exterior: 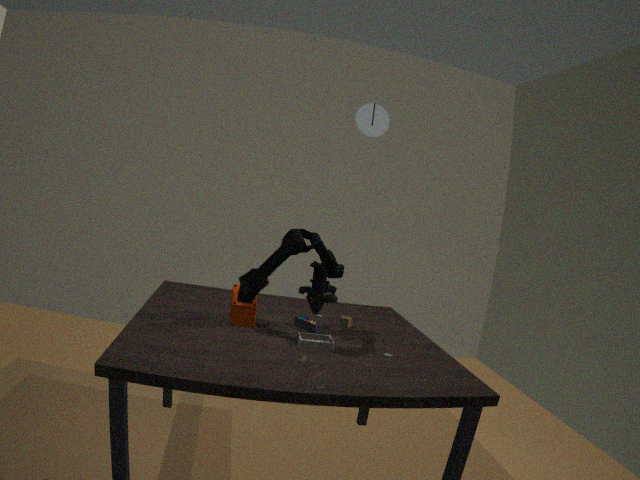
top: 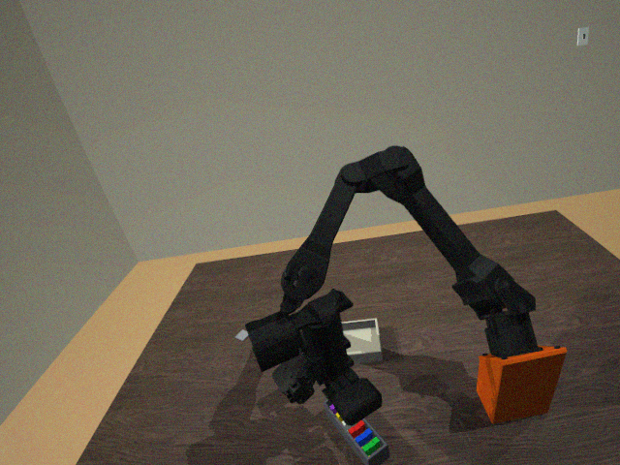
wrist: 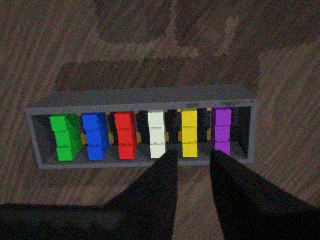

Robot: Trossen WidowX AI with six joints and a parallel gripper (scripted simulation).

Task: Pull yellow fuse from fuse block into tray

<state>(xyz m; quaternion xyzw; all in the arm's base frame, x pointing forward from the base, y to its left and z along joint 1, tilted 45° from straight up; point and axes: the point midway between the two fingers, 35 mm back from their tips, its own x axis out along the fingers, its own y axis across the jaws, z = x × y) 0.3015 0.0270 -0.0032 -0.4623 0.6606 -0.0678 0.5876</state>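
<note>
The yellow fuse (wrist: 189, 132) (top: 337, 416) stands in its slot in the grey fuse block (wrist: 150, 98) (top: 381, 453) (exterior: 303, 324), between the white fuse (wrist: 157, 134) and the purple fuse (wrist: 221, 131). My gripper (wrist: 193, 159) (exterior: 316, 313) is slightly open and empty, pointing down above the block. In the wrist view its fingertips appear on either side of the yellow fuse's lower end, one near the white fuse, the other overlapping the purple one. The top view hides the fingertips. The tray (top: 369, 356) (exterior: 316, 345) stands beside the block, partly hidden by the arm in the top view.
The red (wrist: 126, 135), blue (wrist: 94, 136) and green (wrist: 64, 137) fuses stand in the block. The arm's orange base (top: 525, 387) (exterior: 242, 314) is at one side. A small tan block (exterior: 346, 322) and a pale flat piece (top: 241, 334) (exterior: 388, 354) lie on the table.
</note>
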